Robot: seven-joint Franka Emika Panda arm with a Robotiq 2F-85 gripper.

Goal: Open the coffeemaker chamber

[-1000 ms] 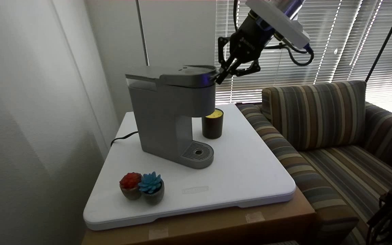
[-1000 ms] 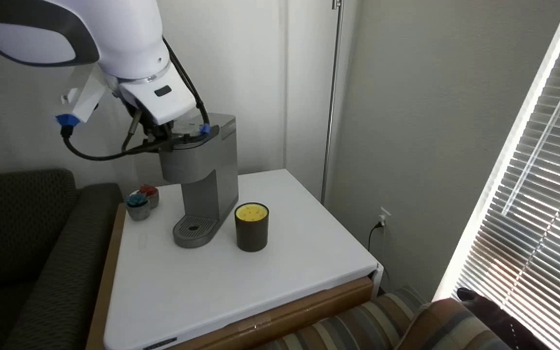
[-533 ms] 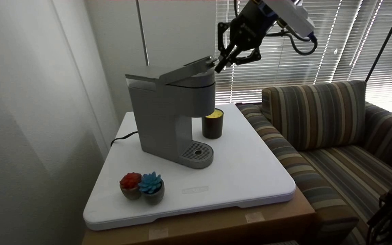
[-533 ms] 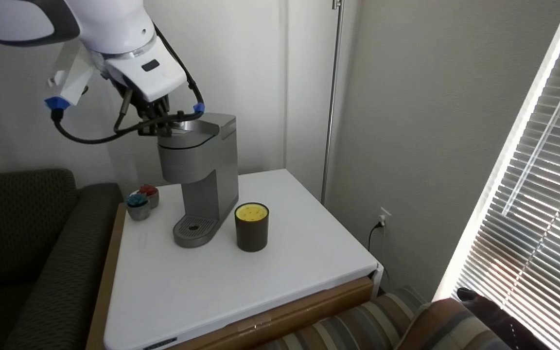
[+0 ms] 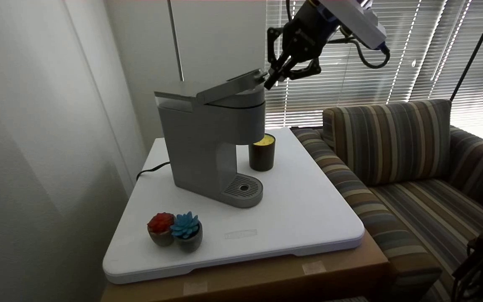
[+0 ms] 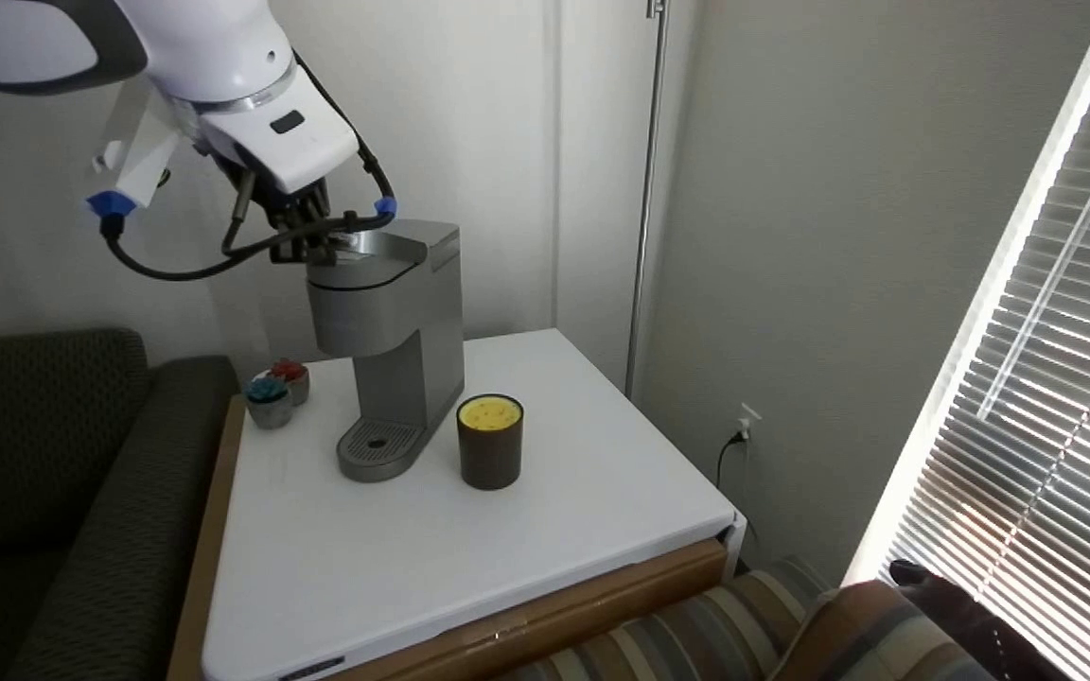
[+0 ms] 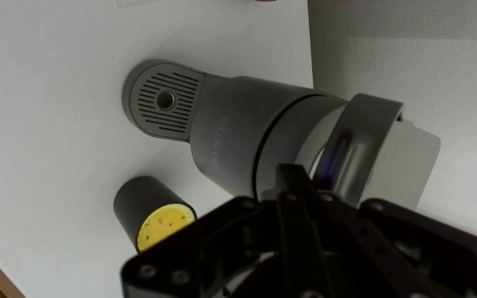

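One change: chamber handle (image 5: pixel 229 87), level a second ago, slants toward two o'clock in an exterior view; opening judged partial. Hand (image 5: pixel 271 81) narrow, apparently empty.

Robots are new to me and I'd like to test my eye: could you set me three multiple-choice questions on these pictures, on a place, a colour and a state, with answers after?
1. Where does the dark cup stand?
A) On the drip tray
B) On the white table, beside the coffee maker
C) On the striped seat

2. What colour is the potted plant beside the red plant?
A) Blue
B) White
C) Yellow

3. How is the grey handle atop the coffee maker?
A) Lying flat
B) Missing
C) Tilted up at the front

1 B: both exterior views show it standing on the table.
2 A: its leaves look blue in an exterior view.
3 C: in an exterior view its front end sits higher than its rear.
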